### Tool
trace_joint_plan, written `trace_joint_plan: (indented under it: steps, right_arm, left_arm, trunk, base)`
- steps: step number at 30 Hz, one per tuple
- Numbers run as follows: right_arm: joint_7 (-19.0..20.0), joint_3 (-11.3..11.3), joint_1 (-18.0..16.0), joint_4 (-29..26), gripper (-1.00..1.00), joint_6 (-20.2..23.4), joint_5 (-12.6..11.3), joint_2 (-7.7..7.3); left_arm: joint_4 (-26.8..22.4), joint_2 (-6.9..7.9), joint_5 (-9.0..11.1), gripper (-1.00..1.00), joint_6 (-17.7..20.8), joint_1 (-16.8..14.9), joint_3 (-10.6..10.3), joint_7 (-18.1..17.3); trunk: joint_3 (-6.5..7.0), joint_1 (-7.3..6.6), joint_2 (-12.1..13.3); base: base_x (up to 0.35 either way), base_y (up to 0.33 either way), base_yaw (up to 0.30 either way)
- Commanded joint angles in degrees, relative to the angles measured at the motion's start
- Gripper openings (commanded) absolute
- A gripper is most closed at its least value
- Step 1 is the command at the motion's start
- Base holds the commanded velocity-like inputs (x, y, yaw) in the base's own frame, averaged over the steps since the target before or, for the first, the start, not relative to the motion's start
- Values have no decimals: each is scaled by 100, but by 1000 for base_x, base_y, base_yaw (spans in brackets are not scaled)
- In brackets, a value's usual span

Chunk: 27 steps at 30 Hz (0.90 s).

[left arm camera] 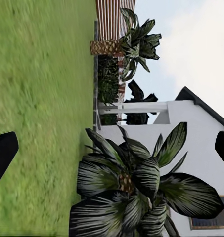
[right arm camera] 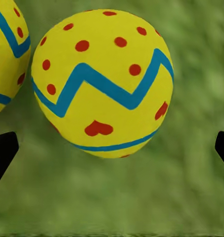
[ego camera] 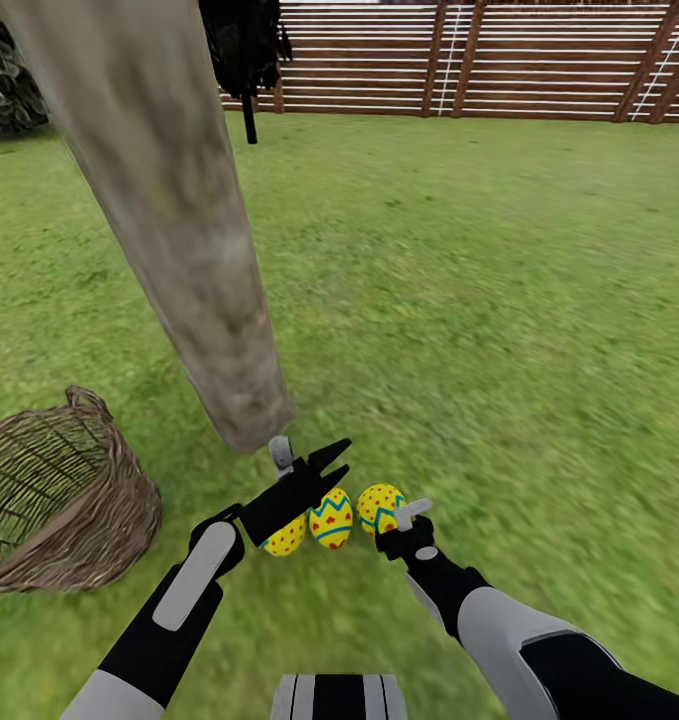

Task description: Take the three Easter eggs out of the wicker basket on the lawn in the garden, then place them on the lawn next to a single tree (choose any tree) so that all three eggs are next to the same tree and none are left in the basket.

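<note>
Three Easter eggs lie close together on the lawn [ego camera: 499,300] just in front of the tree [ego camera: 179,230], whose pale trunk meets the grass beside them: a left egg [ego camera: 286,538], a middle egg [ego camera: 331,517] and a right egg [ego camera: 380,507]. My left gripper [ego camera: 334,462] hovers open above the left and middle eggs, holding nothing. My right gripper [ego camera: 394,530] sits open just above and on the near side of the right egg [right arm camera: 103,81], fingertips wide apart and not touching it. The wicker basket [ego camera: 59,500] stands tilted at the left, and no egg shows through its weave.
A brown slat fence [ego camera: 479,60] closes the garden at the back. A thin dark-trunked tree [ego camera: 247,60] and a grey-green bush [ego camera: 4,85] stand at the far left. Open grass stretches to the right. The left wrist view shows palm-like plants [left arm camera: 136,182] and a white house [left arm camera: 201,133].
</note>
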Motion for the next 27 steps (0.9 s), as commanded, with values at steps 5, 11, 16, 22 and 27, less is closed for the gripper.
trace_joint_plan:
  steps: [5,11,16,22,27]
  right_arm:
    - [-39,43,-4,4,100,-9,0,0]
    - [-39,42,-4,4,100,-9,-166,-8]
    - [-39,40,-4,4,100,-9,-193,-4]
    - [-39,35,-4,12,100,-9,-194,-7]
    - [-39,34,-4,13,100,-9,-194,-3]
  left_arm:
    - [3,-1,36,100,35,-2,4,1]
    - [10,-1,36,100,35,-2,4,1]
    - [11,-1,36,100,35,-2,4,1]
    - [191,-8,36,100,35,-2,5,1]
    - [312,-10,33,100,33,-2,4,1]
  trunk:
    - [108,-16,6]
    - [241,-32,14]
    - [348,-45,20]
    - [437,-60,28]
    - [503,-73,35]
  base:
    - [-98,0,0]
    - [-5,0,0]
    - [0,0,0]
    - [0,0,0]
    - [0,0,0]
